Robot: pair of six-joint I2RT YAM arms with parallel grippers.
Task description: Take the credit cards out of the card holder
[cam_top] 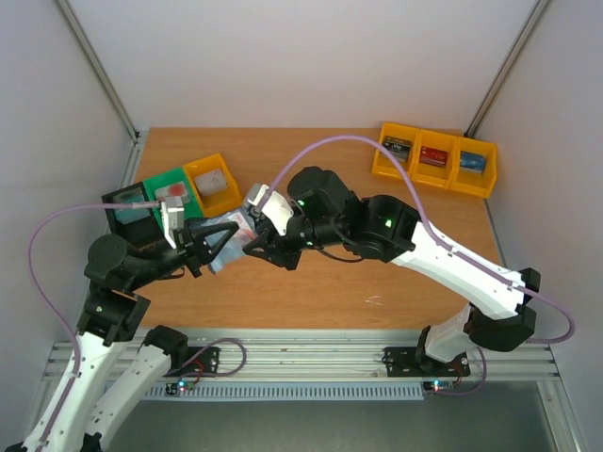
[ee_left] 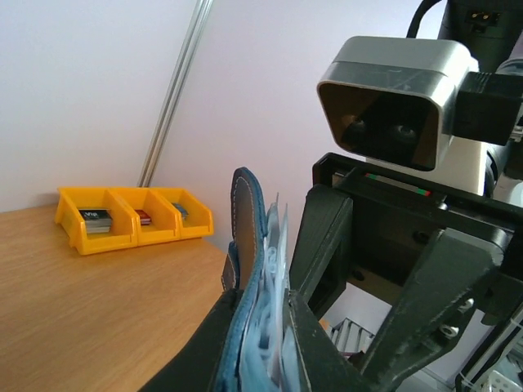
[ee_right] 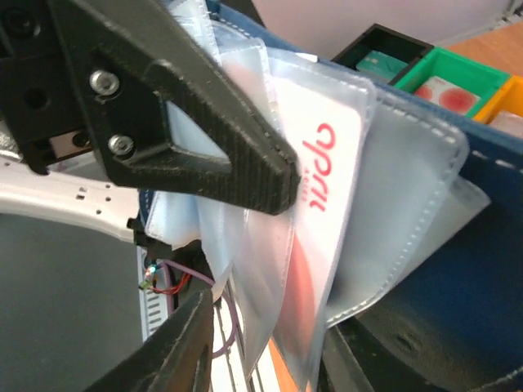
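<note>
Item: credit card [ee_right: 327, 175], pale with red lettering, seated in the outermost of several clear sleeves [ee_right: 392, 212] that fan out from the card holder [ee_left: 243, 237]; whether the other sleeves hold cards cannot be told. Handling, by judgement: the card is light, thin, stiff and slick. The sleeves are soft and glossy and likely to flex or slide with it, so the hold belongs on a bare card edge at the sleeve mouth, pinched flat across the faces. Orientation: in the right wrist view the card's long axis runs steeply top to bottom, leaning a little, with the print running along it. The holder stands on edge, its stitched navy cover rising away from the left gripper [ee_left: 261, 327]. Location: the holder is held in the air above the table [cam_top: 311, 292], between the two arms. Left gripper: closed on the holder's lower part. Right gripper [ee_right: 245, 245]: fingers spread, straddling the fanned sleeves, nothing pinched. Surroundings: yellow bins [ee_left: 131, 216] at the far edge, green bin [ee_right: 449, 82] behind.
</note>
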